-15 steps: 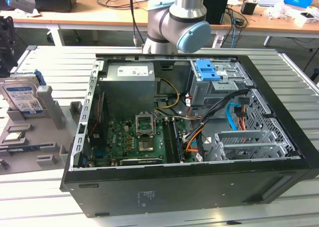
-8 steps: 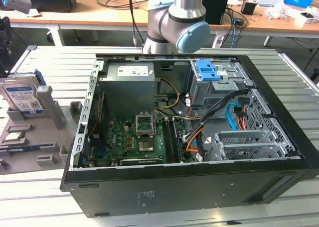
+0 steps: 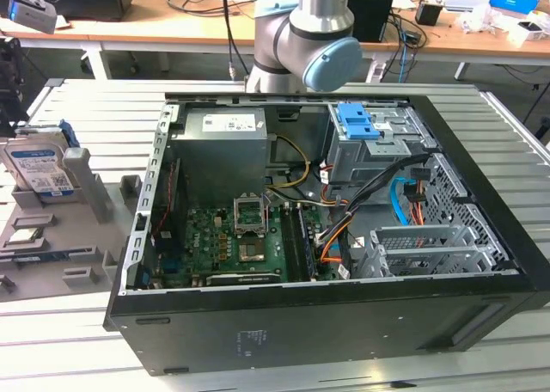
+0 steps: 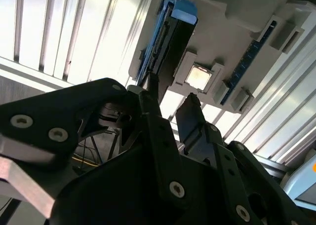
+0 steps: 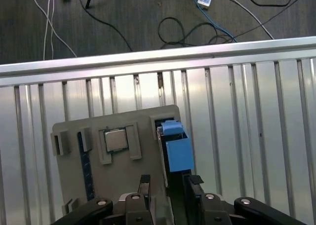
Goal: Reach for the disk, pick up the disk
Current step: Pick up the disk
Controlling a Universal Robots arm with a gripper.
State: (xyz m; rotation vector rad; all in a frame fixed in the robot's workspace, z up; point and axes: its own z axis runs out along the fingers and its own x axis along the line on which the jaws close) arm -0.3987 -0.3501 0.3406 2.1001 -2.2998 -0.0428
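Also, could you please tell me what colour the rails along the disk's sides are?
Bright blue; the disk shows them best in the first wrist view.

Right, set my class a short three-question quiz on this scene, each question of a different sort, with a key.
1. True or false: the gripper holds the disk.
2. What sits beside the disk on the holder? A) chip B) fan C) screwdriver
3. Fill in: the gripper's fingers are ___.
Key: 1 false, as the disk stands in the holder's slot; 2 A, the chip; 3 open.
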